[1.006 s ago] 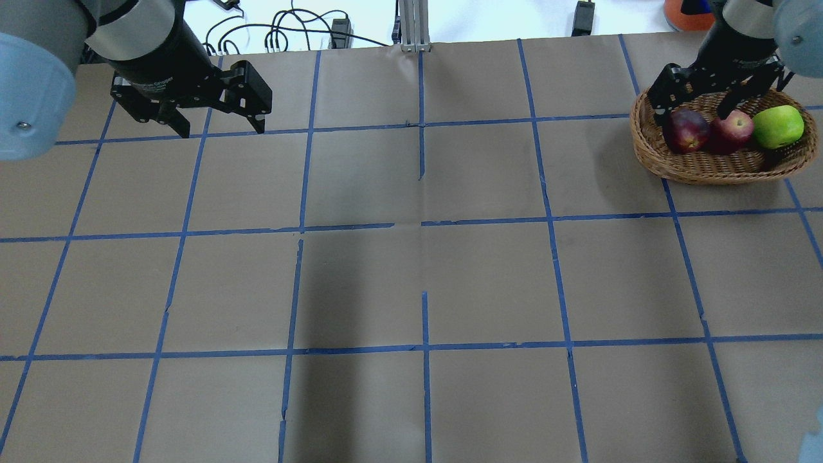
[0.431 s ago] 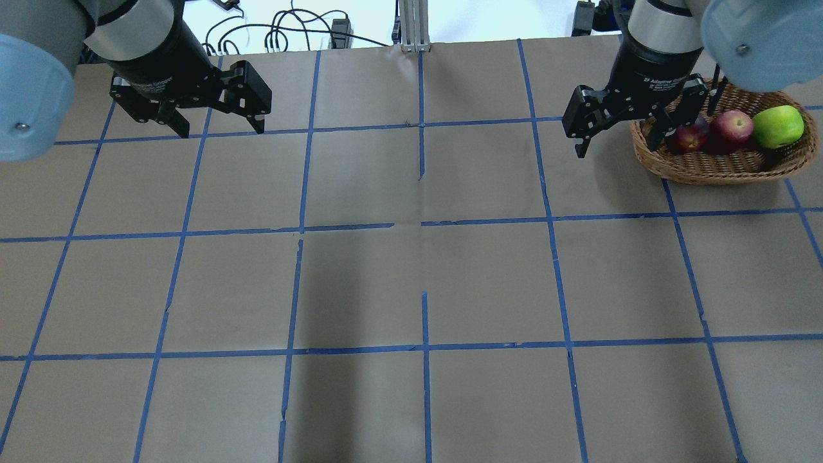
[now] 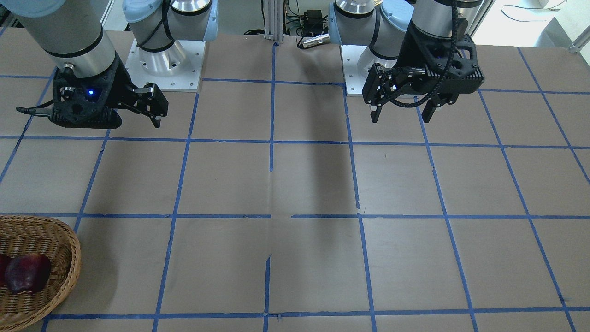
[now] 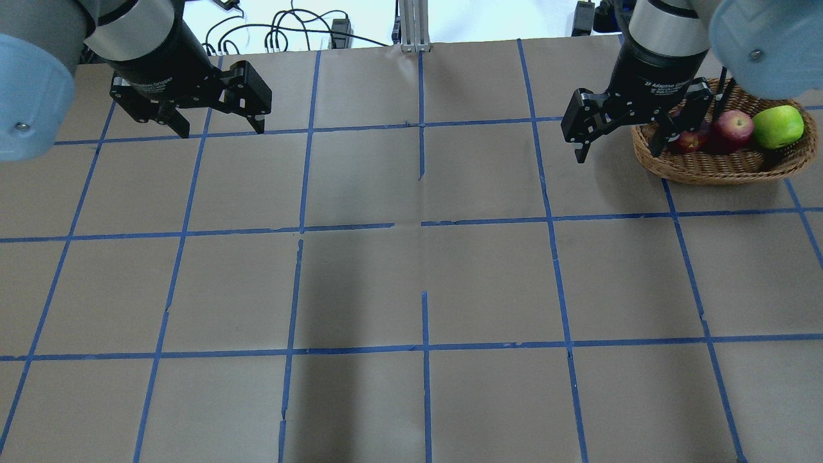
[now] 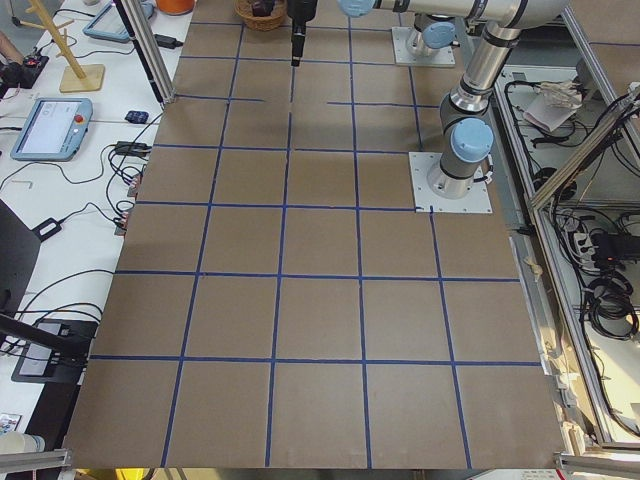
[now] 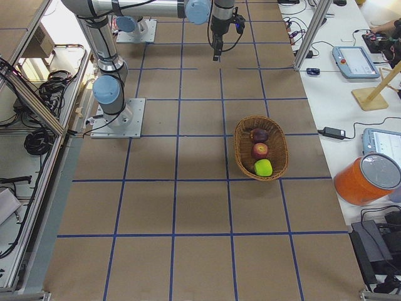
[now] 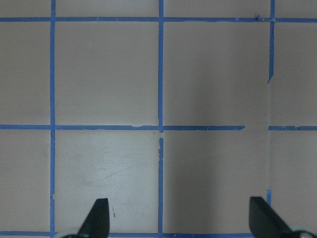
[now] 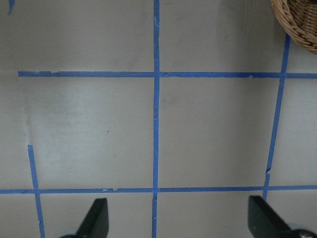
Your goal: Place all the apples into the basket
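The wicker basket (image 4: 720,168) stands at the far right of the table and holds all three apples. The green apple (image 4: 778,127) is on its right, the red apple (image 4: 735,125) in the middle, and the maroon apple (image 4: 691,140) on its left, partly hidden behind a finger. My right gripper (image 4: 617,154) is open and empty, raised just left of the basket. Its wrist view shows only the basket's rim (image 8: 297,25). My left gripper (image 4: 222,132) is open and empty at the far left. The exterior right view shows the basket (image 6: 241,150) with the apples in a row.
The table is brown paper with a grid of blue tape. In the front-facing view the basket (image 3: 64,258) with the maroon apple (image 3: 27,273) sits at the bottom left corner. Cables lie beyond the table's far edge (image 4: 289,32).
My right gripper has left the basket and moved left and up, open and empty. All three apples stay in the basket. My left arm has not moved.
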Tool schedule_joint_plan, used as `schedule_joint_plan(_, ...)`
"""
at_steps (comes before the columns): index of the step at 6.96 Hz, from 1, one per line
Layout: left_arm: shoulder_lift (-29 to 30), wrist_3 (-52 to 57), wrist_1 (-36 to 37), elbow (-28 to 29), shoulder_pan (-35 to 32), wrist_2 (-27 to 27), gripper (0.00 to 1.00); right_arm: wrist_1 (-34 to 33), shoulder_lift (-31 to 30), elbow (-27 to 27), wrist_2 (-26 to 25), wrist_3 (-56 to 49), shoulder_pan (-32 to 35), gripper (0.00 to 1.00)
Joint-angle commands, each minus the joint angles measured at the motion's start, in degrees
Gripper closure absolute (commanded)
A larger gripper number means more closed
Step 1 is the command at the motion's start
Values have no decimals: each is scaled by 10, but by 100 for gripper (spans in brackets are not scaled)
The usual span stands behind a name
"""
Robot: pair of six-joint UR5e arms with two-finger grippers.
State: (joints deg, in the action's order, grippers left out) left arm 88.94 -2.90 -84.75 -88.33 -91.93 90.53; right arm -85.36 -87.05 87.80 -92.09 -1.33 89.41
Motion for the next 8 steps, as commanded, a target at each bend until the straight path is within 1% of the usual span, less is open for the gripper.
schedule_joint_plan(1,0,0,0,0,-1,0,0,-1,-15,1,1,3,-8,0)
schedule_joint_plan(5,0,0,0,0,-1,0,0,2,-35,7,3,-1,-5,0)
schedule_joint_plan(8,0,0,0,0,-1,0,0,2,-37,7,4,-2,-4,0)
